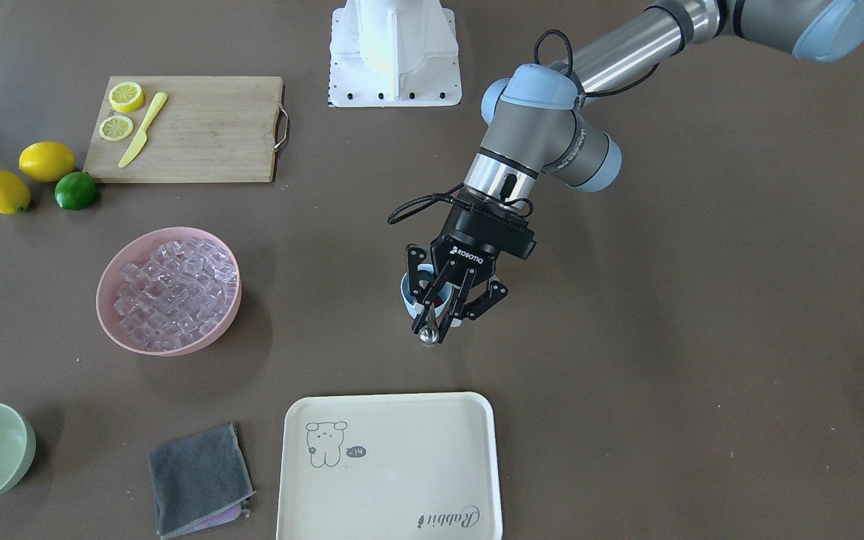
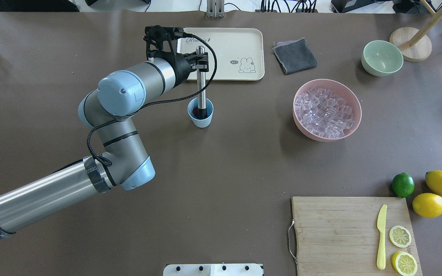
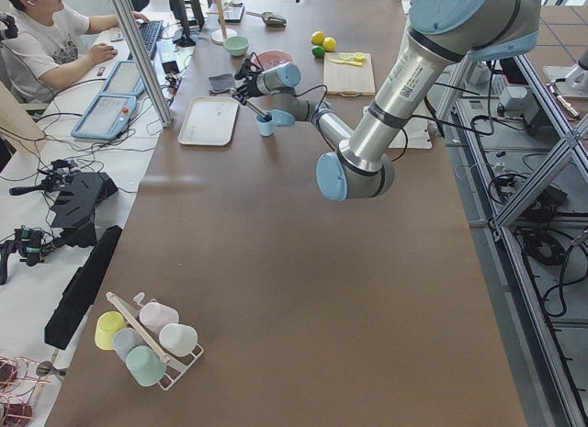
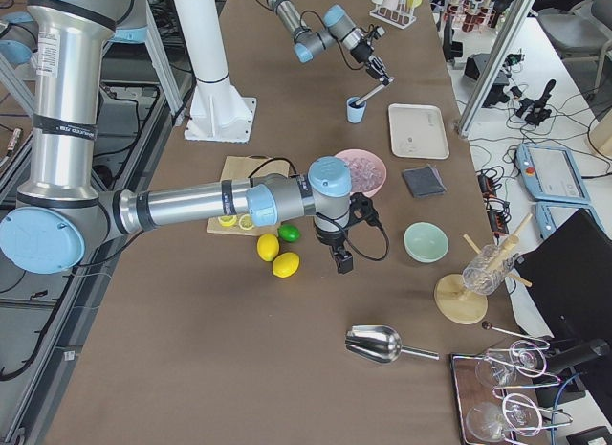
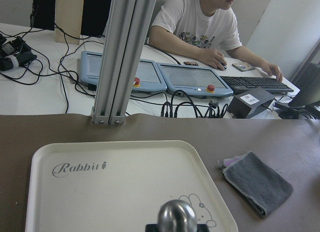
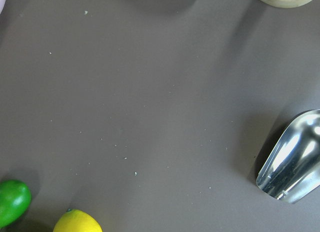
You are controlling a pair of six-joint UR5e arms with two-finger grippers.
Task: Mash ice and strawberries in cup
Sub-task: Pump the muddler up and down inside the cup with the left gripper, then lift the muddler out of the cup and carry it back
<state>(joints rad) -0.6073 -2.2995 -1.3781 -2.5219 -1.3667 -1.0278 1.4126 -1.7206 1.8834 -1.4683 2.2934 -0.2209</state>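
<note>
The light-blue cup (image 2: 201, 118) stands on the table near the tray, with a red strawberry (image 2: 195, 111) inside it. My left gripper (image 2: 202, 64) is shut on a steel muddler (image 2: 202, 86) that leans at a steep tilt with its dark lower end in the cup. In the front-facing view the gripper (image 1: 432, 326) covers most of the cup (image 1: 408, 289). The ice (image 2: 325, 112) is a heap of clear cubes in the pink bowl (image 2: 299, 126); I see none in the cup. My right gripper (image 4: 341, 261) hovers over the table near the lemons; it is open.
A cream tray (image 2: 244, 42) and a grey cloth (image 2: 294, 55) lie beyond the cup. A pale-green bowl (image 2: 382, 57) is at the far right. A cutting board (image 2: 340, 230) holds lemon halves and a yellow knife. Two lemons, a lime (image 2: 403, 184) and a metal scoop (image 6: 292, 162) are nearby.
</note>
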